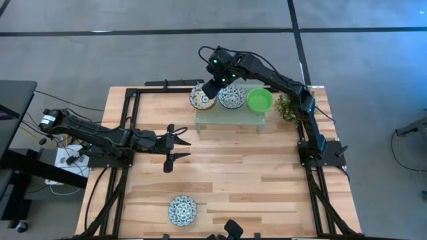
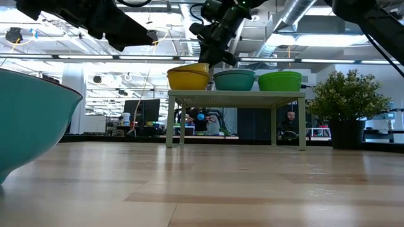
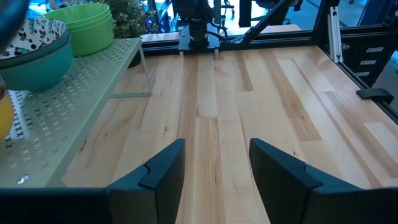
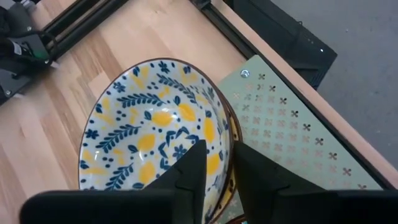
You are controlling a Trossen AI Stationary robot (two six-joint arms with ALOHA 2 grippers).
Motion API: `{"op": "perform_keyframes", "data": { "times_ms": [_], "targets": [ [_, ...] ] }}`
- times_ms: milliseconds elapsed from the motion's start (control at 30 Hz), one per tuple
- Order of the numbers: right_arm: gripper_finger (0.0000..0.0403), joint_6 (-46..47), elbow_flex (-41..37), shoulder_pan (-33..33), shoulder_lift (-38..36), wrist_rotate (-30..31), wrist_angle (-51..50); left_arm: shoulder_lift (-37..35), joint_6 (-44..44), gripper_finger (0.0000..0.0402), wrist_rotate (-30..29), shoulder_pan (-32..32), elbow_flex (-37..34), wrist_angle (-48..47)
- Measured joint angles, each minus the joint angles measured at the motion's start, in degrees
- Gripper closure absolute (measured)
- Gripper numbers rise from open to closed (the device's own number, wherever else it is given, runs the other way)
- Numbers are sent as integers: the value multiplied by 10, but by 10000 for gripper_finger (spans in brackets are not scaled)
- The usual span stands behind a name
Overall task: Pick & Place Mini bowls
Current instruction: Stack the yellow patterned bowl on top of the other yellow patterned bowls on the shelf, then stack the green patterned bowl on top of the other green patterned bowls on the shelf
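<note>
Right claw [image 4: 214, 171] straddled yellow-patterned bowl [image 4: 155, 134] rim, top centre; I advised level lift. Left claw [image 1: 175, 142] spread, idle.

Spread left gripper [image 3: 217, 174] — bowls [image 3: 37, 53] on rack [image 3: 81, 99]

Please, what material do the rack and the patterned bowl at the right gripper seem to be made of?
The rack looks like thin sheet metal, painted pale green and matte: it shows punched cross-shaped holes and a screw. The patterned bowl, its rim between the right gripper's parted fingers, looks like glazed ceramic, glossy with printed lemons and blue leaves; melamine is also possible.
</note>
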Motion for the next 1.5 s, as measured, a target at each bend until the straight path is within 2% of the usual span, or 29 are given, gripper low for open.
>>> {"op": "perform_keyframes", "data": {
  "times_ms": [267, 433, 667, 733, 833, 933, 1000, 1100, 1233, 1367, 1500],
  "targets": [
    [280, -13, 0, 0, 0, 0, -2, 0, 0, 221, 0, 0, 0, 0],
    [251, -75, 0, 0, 0, 0, -15, 0, 0, 221, 0, 0, 0, 0],
    [237, -110, 38, 0, -24, 0, -17, 0, -6, 221, 9, 0, 0, -1],
    [237, -110, 55, 0, -37, -1, -17, 0, -31, 221, 41, 0, -1, -2],
    [240, -110, 58, 8, -70, -1, -24, 0, -90, 221, 119, 0, -12, -2],
    [246, -112, 57, 24, -106, -3, -80, 0, -204, 221, 198, -5, -30, -2],
    [251, -135, 57, 39, -128, -3, -142, 1, -284, 223, 224, -17, -42, -7],
    [262, -159, 57, 73, -152, -2, -209, 8, -353, 230, 224, -51, -58, -7],
    [278, -160, 57, 133, -171, -2, -242, 51, -404, 234, 202, -89, -62, -8],
    [285, -166, 56, 203, -180, -2, -244, 114, -449, 229, 204, -113, -62, -8],
    [282, -176, 39, 266, -185, -2, -237, 165, -463, 218, 238, -148, -58, -7]
  ]
}}
